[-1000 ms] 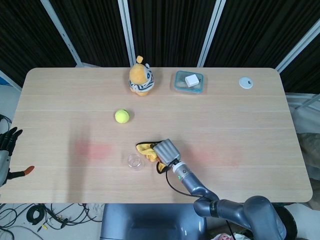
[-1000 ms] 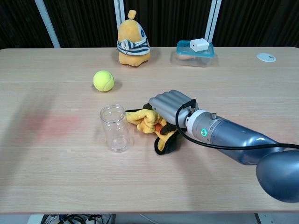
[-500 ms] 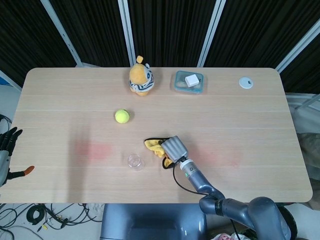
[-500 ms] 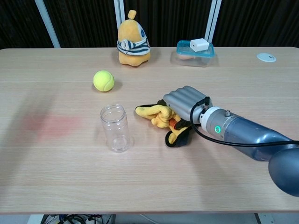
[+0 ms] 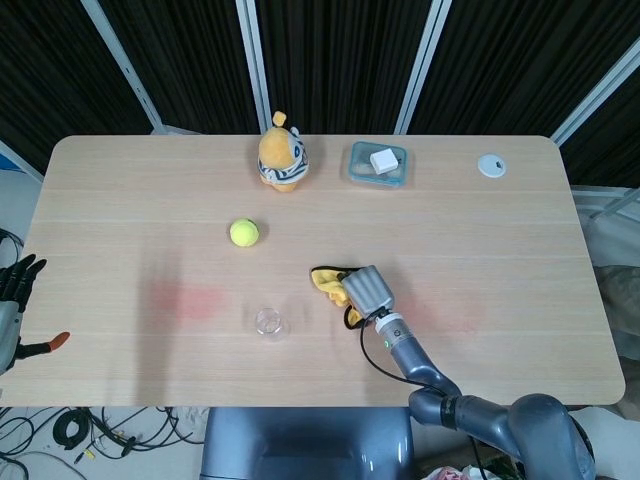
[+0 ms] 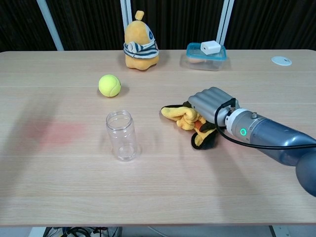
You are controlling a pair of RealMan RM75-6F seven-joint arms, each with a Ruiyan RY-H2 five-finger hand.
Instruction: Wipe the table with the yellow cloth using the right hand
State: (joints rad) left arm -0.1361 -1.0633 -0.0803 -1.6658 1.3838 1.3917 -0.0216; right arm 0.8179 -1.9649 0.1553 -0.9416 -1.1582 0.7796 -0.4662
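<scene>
The yellow cloth (image 6: 181, 116) with dark edging lies bunched on the wooden table (image 6: 158, 182), right of centre; it also shows in the head view as the yellow cloth (image 5: 331, 281). My right hand (image 6: 211, 106) lies on the cloth's right part, fingers curled down over it, gripping it against the table. From above, the right hand (image 5: 369, 291) covers most of the cloth. My left hand (image 5: 14, 290) hangs off the table's left edge, fingers spread, holding nothing.
An empty clear jar (image 6: 121, 136) stands left of the cloth. A tennis ball (image 6: 109, 85) lies behind the jar. At the back are a plush toy (image 6: 140, 43), a lidded container (image 6: 206, 51) and a small white disc (image 6: 281, 60).
My right hand has slid to the right across the table, dragging the yellow cloth away from the jar. The left hand has not moved.
</scene>
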